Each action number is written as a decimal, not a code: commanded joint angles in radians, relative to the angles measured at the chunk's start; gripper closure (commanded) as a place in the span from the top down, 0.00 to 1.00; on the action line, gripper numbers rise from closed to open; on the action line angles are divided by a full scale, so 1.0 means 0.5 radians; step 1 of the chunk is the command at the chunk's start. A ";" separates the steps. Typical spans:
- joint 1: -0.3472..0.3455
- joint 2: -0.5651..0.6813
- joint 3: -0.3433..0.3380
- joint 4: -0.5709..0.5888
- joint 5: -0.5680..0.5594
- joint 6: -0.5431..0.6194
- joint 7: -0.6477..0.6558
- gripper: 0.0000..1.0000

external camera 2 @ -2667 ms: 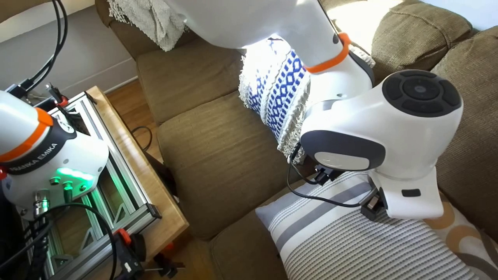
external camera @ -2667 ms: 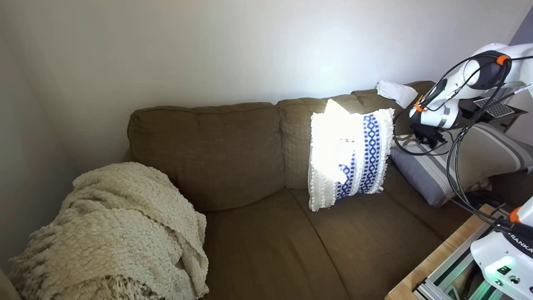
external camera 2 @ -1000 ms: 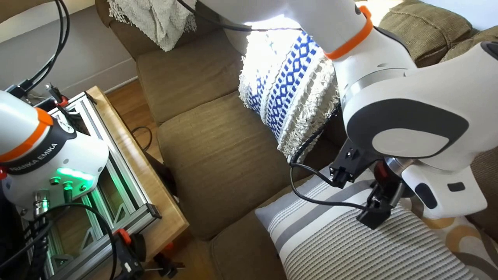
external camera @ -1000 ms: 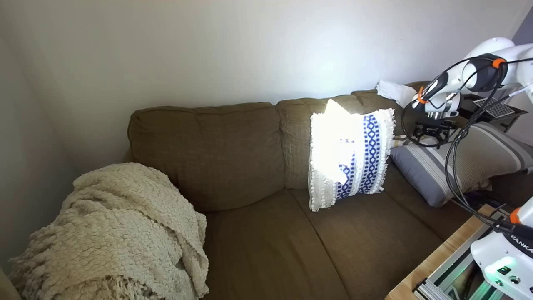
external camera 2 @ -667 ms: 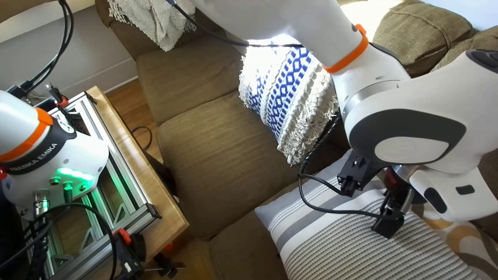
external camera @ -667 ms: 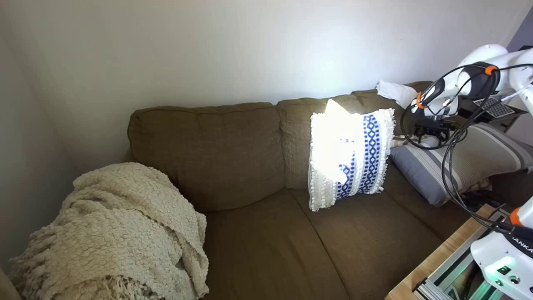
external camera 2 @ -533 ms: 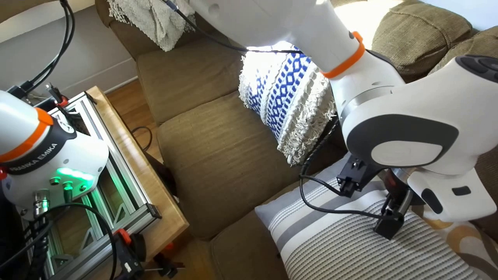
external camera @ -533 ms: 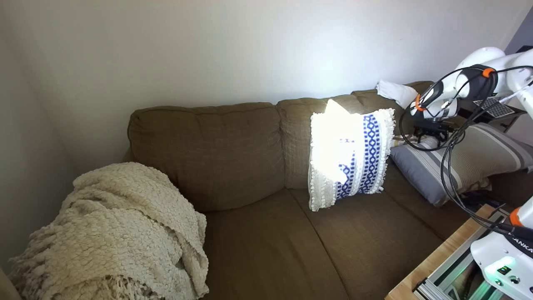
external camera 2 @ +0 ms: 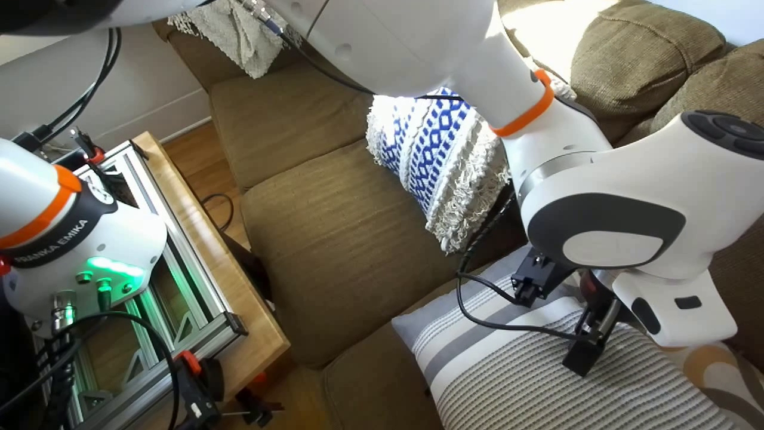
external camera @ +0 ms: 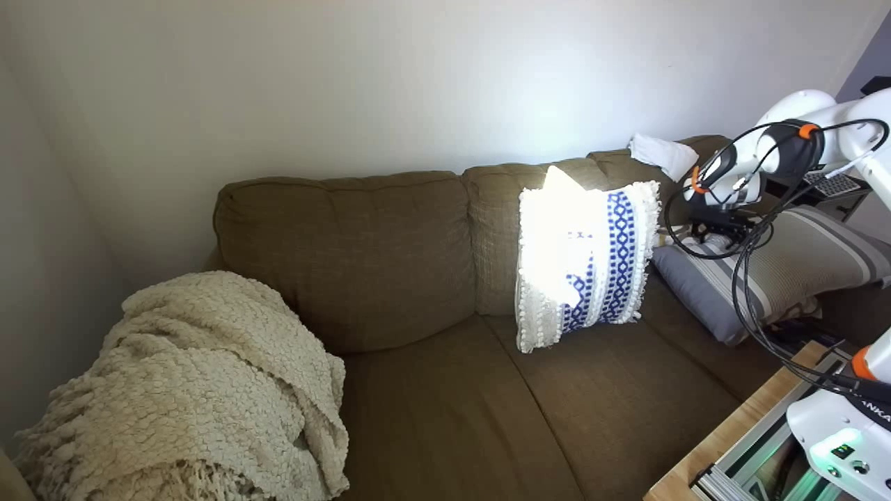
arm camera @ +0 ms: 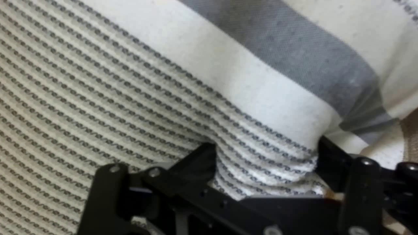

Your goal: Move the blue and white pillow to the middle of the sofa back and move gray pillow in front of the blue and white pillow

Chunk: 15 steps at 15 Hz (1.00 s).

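Wrist view shows a fold of the gray pillow [arm camera: 163,94] bulging between my jaws and touching both, though whether they are clamped I cannot tell. It lies on the sofa seat [external camera: 585,396], at the end away from the blanket [external camera: 202,383]; I should squeeze before lifting, then lower it nearer the front edge without nudging the blue and white pillow [external camera: 588,268] off the sofa back [external camera: 362,257].

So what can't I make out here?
Blue and white pillow: glare hides some pattern in an exterior view.
Gray pillow: cut off by the bottom edge in an exterior view.
Ring-patterned fabric: partly covered by the gray pillow in an exterior view.
Gripper: the gray pillow bulges between its jaws in the wrist view; hold unclear.
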 commanded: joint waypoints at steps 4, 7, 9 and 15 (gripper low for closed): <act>-0.021 -0.055 0.053 -0.014 0.078 0.029 0.012 0.26; 0.030 -0.203 0.067 -0.166 0.154 0.090 0.036 0.00; 0.070 -0.301 0.064 -0.275 0.195 0.114 0.056 0.00; 0.177 -0.505 0.003 -0.569 0.186 0.219 0.156 0.00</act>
